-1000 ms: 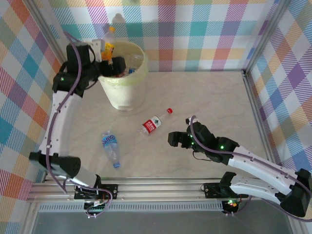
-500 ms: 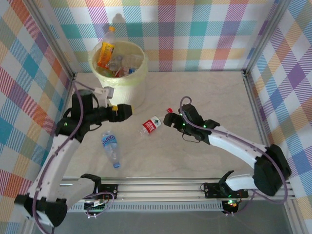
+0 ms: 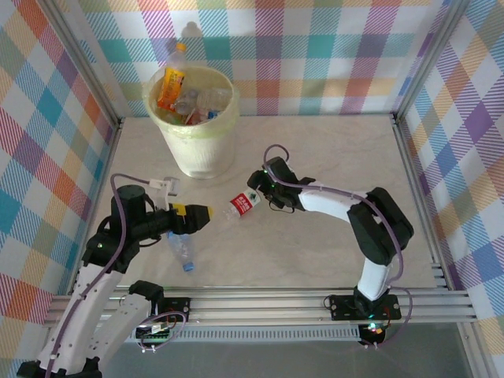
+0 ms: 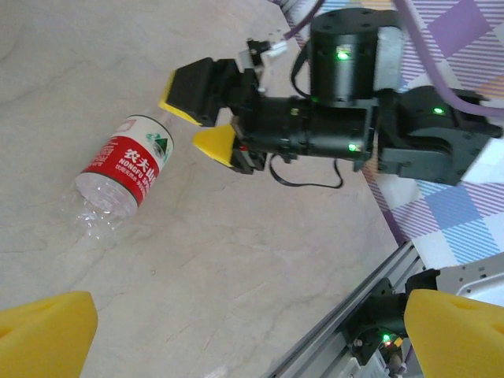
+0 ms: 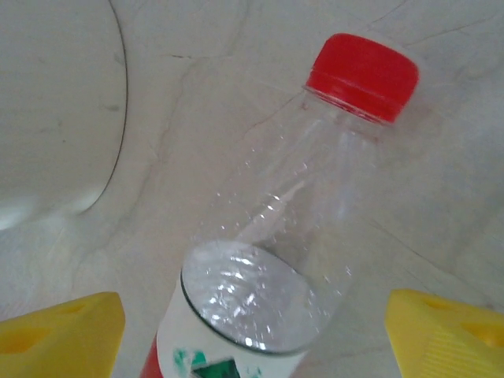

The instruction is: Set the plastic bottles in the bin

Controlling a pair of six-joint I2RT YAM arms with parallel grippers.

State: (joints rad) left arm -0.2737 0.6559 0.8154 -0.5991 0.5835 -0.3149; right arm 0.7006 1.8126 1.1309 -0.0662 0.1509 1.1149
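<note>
top view, bin: one bin [image 3: 206, 157], pale yellow, at the far left of the surface [image 3: 339, 165].
top view, bottles already in: a jumble, too tangled to count; an orange-labelled bottle [image 3: 170, 82] pokes up past the rim.
top view, bottles left out: two, both lying flat. The red-labelled bottle [image 3: 244, 204] is just in front of the bin and the blue-labelled bottle [image 3: 182, 250] is nearer the left arm.
top view, grippers: the right gripper [image 3: 256, 191] is at the red-labelled bottle's cap end. The left gripper [image 3: 201, 214] hangs between the two bottles.
left wrist view, left fingers [image 4: 43, 331]: spread wide, nothing but bare surface between them.
left wrist view, right gripper [image 4: 203, 116]: yellow fingers apart, straddling the neck end of the red-labelled bottle [image 4: 126, 161].
left wrist view, handling: clear, looks empty, base crinkled. I'd bet it's featherlight and thin-walled and dents easily.
right wrist view, right fingers [image 5: 59, 327]: one on each side of the red-labelled bottle [image 5: 276, 260], a gap on both sides, not pinching anything.
right wrist view, cap: one red cap [image 5: 362, 75], screwed on.
right wrist view, where to grab: it's round and slick, so it'll probably roll or squirt out. I'd go across the shoulder or label band, the stiffer bit, with a gentle squeeze.
</note>
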